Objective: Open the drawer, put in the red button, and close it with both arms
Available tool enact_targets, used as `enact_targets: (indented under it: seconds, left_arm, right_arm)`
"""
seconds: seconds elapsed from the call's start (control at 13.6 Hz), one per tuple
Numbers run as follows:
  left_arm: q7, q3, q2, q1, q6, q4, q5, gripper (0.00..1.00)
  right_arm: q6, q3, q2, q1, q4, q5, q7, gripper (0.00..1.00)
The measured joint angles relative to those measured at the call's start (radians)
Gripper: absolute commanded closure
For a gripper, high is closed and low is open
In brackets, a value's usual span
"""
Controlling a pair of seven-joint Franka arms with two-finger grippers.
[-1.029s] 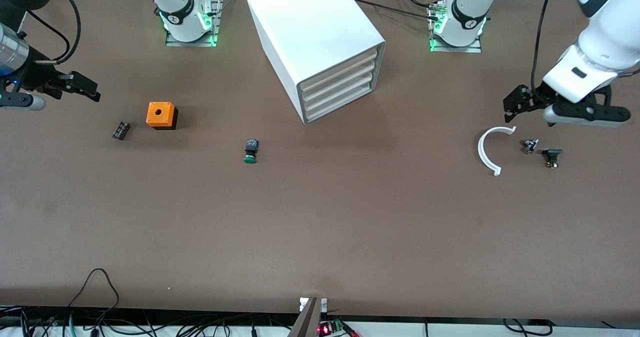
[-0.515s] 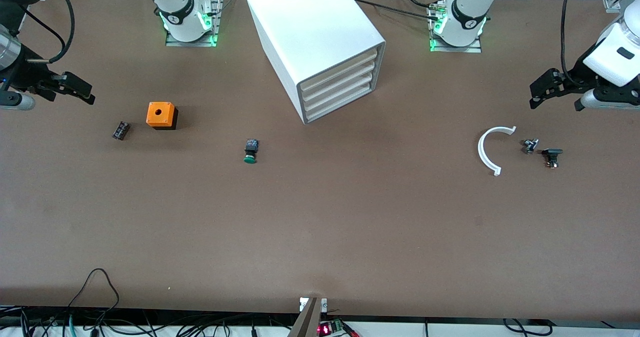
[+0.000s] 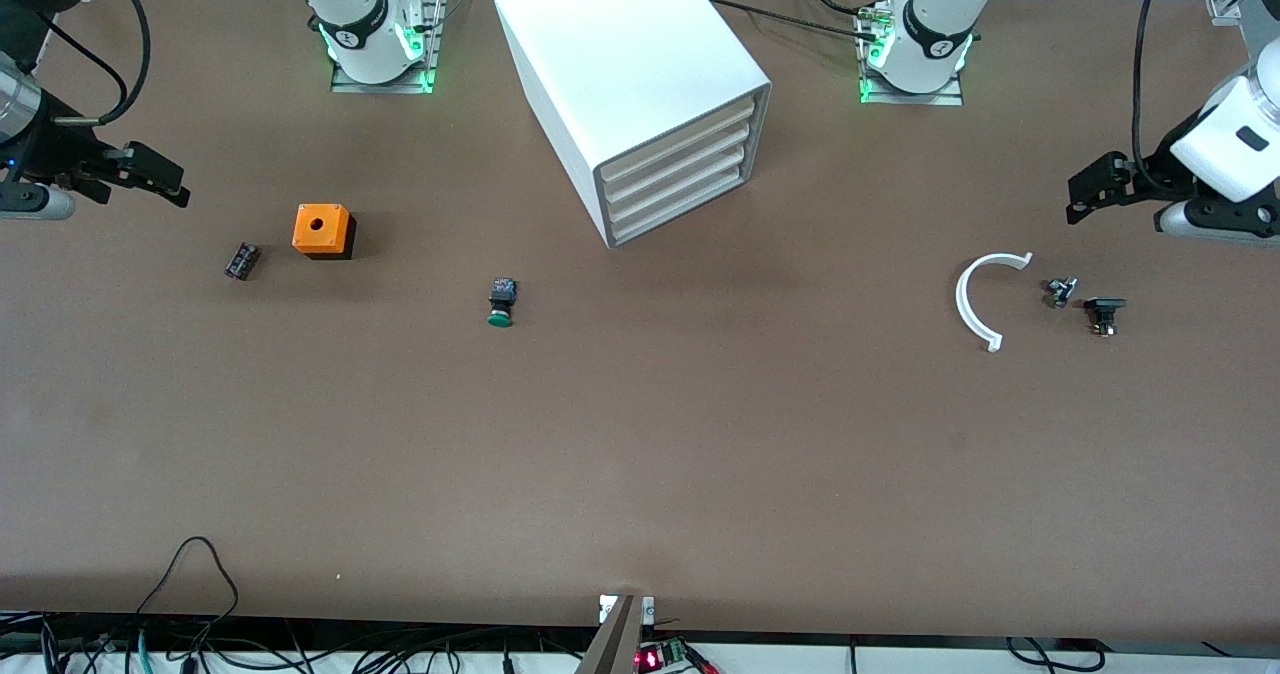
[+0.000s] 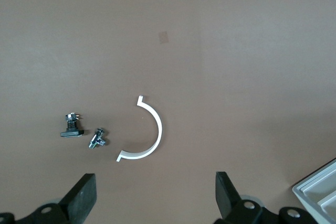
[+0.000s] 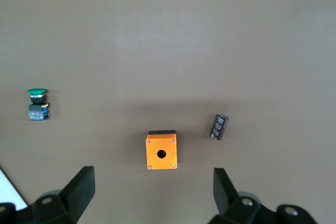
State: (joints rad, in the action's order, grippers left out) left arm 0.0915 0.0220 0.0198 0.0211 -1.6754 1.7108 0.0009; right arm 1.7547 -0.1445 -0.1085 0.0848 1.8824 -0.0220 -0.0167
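The white cabinet (image 3: pixel 640 74) stands between the arm bases, and its stacked white drawers (image 3: pixel 676 180) are all shut. No red button shows in any view. A button with a green cap (image 3: pixel 500 303) lies on the table nearer the camera than the cabinet, and it also shows in the right wrist view (image 5: pixel 37 103). My left gripper (image 3: pixel 1092 190) is open and empty, up over the left arm's end of the table; its own view shows a white half ring, a small metal part and a black part on the table below. My right gripper (image 3: pixel 152 176) is open and empty over the right arm's end, and its own view shows it (image 5: pixel 152 192) holding nothing.
An orange box with a hole (image 3: pixel 322 230) and a small dark part (image 3: pixel 241 260) lie near the right gripper. A white half ring (image 3: pixel 978 299), a small metal part (image 3: pixel 1060 291) and a black part (image 3: pixel 1104 313) lie near the left gripper.
The left gripper has drawn away from the half ring toward the left arm's end of the table. The right gripper has shifted slightly toward its own end. Nothing on the table moved.
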Motion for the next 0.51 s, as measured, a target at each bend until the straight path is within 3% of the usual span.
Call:
enact_targets:
  seconds: [0.51]
  left_arm:
    - [0.012, 0.004, -0.004, 0.002, 0.042, -0.012, 0.0, 0.0]
  right_arm:
    - [-0.006, 0.001, 0.0, 0.0, -0.001, 0.0, 0.0, 0.0]
